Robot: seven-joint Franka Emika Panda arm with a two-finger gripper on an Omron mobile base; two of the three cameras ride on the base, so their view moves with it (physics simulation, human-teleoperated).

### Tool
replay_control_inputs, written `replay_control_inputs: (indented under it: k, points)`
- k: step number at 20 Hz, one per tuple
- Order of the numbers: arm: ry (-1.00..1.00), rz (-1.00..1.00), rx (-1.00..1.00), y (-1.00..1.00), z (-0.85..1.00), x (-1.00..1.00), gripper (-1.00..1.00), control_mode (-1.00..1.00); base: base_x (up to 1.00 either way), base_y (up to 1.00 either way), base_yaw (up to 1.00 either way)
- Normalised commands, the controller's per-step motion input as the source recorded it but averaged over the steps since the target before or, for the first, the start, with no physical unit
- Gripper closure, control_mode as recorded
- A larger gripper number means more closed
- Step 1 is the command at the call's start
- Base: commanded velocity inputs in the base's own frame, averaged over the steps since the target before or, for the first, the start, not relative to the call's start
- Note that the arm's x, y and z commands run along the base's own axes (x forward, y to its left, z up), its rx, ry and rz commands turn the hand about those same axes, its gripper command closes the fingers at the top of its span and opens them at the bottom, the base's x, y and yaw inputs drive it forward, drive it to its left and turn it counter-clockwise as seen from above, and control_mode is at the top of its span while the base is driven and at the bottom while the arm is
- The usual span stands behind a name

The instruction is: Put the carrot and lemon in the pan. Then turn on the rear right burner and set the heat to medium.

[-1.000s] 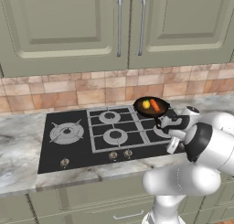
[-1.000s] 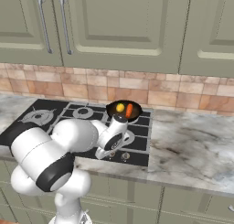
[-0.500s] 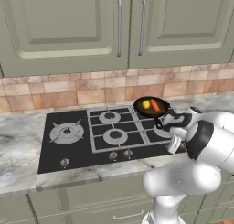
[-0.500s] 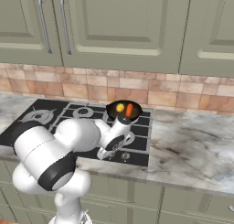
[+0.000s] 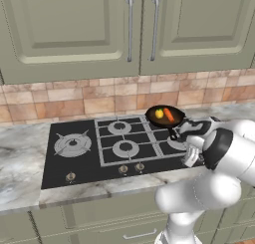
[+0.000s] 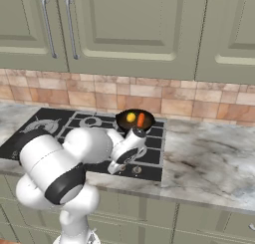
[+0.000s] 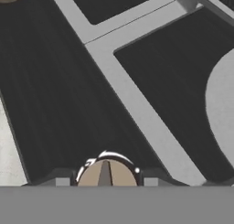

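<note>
No legible writing; knob (image 7: 107,173) unmarked.

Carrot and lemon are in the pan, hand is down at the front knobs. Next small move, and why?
Probably turn the knob between the fingers toward medium. The carrot and lemon already lie in the pan, and the gripper brackets that knob. Contact isn't clear, nor which burner it controls.

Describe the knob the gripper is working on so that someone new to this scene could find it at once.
Start at the black cooktop set in the marble counter. Along its front edge runs a row of small tan knobs; the knob sits second from the right end, between the gripper fingers, unlike the free-standing ones to its left.
</note>
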Motion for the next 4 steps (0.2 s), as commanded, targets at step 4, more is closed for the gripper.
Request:
replay_control_inputs:
  k: [4]
  points:
    - [0.0, 0.28, 0.0, 0.12, -0.08, 0.0, 1.0, -1.0, 0.0, 0.0, 0.0]
